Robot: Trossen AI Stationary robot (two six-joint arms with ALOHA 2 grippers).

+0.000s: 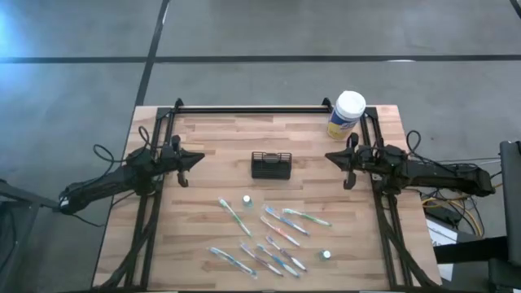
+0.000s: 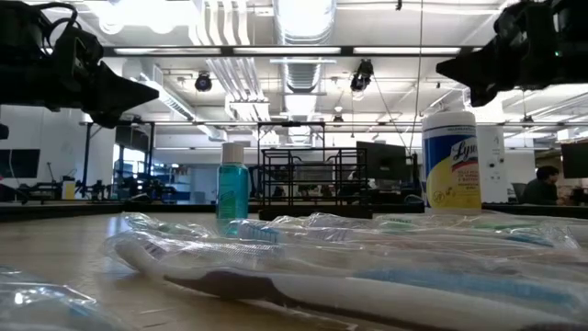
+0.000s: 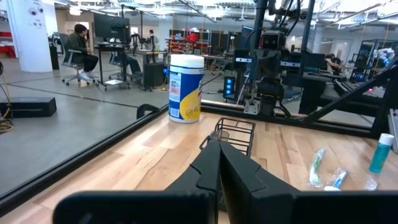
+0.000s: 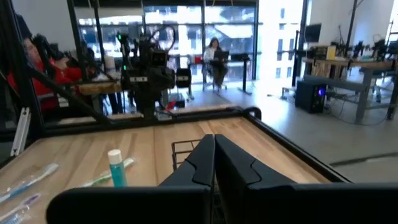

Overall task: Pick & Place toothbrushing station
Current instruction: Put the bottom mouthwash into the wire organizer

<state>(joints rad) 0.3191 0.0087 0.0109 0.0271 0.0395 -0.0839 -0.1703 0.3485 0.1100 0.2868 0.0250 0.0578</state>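
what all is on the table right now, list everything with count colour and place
wire-mesh caddy: one, black, table centre, between the two grippers, apart from both
wipes canister: one, white lid and yellow label, far right corner of the table
wrapped toothbrushes: several, exact count hard to tell, clear wrappers with blue, green and pink tints, scattered across the near half
small bottles: two, teal with white caps, one near the caddy among the brushes, one toward the near right
table: one, light wood slats with a black frame
people: seated at desks in the room beyond, seen in the wrist views
left gripper: black, shut, empty, left of the caddy
right gripper: black, shut, empty, right of the caddy
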